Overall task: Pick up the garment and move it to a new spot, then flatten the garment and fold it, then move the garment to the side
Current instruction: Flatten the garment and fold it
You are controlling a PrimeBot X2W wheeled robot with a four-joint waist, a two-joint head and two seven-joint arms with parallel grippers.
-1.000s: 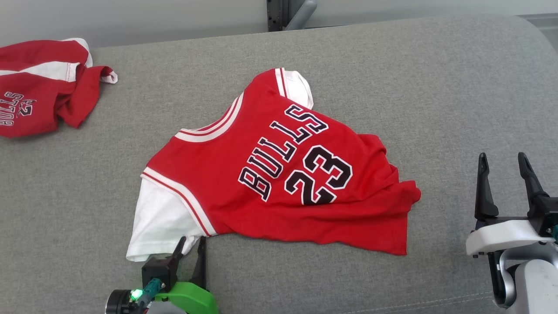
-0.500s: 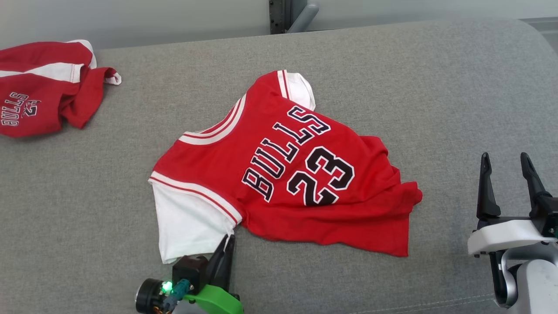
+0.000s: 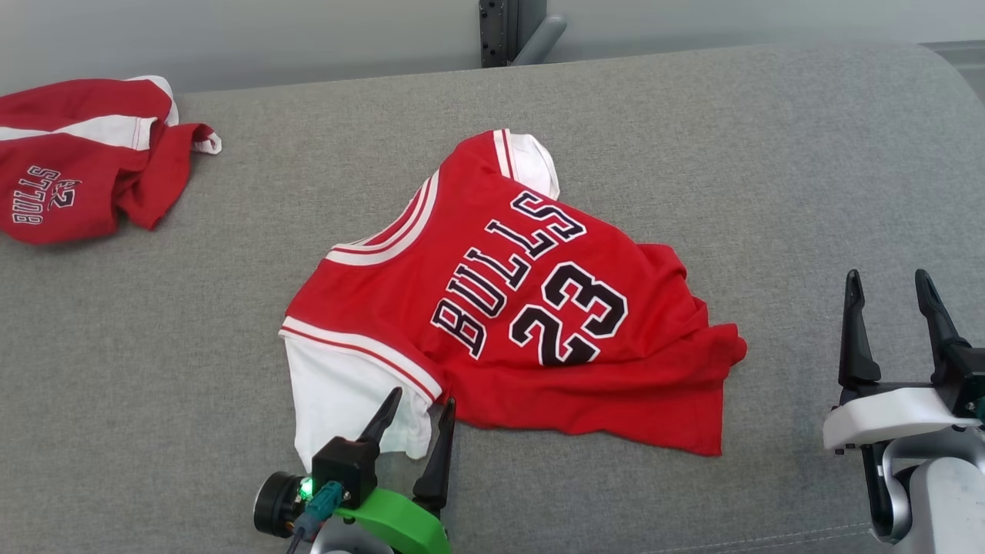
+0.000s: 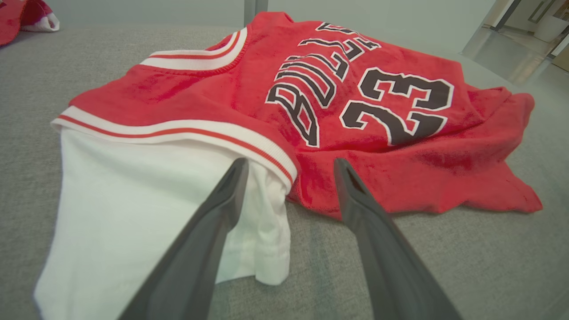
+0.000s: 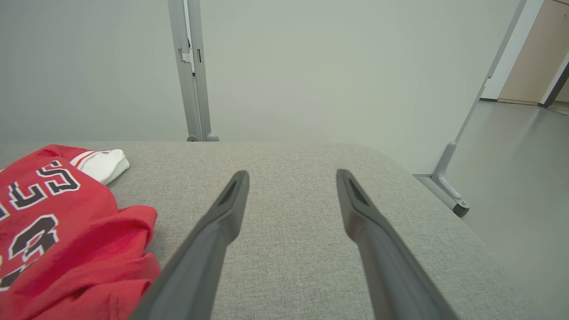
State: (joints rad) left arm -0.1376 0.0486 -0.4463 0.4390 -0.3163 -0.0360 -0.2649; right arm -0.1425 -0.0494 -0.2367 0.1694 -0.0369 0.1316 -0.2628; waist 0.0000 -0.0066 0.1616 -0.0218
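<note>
My left gripper [image 3: 422,397] is open and empty at the sleeve [image 3: 346,392], near the bench [image 3: 692,154] front edge; right gripper [image 3: 886,275] open, empty; I think pinching just the sleeve could bunch the shirt [image 3: 523,308].

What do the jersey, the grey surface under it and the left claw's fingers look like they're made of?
Jersey: soft matte knit cloth; it creases and drapes, with ribbed striped trim. Grey surface: matte woven upholstery fabric, its speckled weave visible. Fingers of the left claw: smooth, dark, faintly shiny, probably moulded plastic, possibly rubber.
</note>
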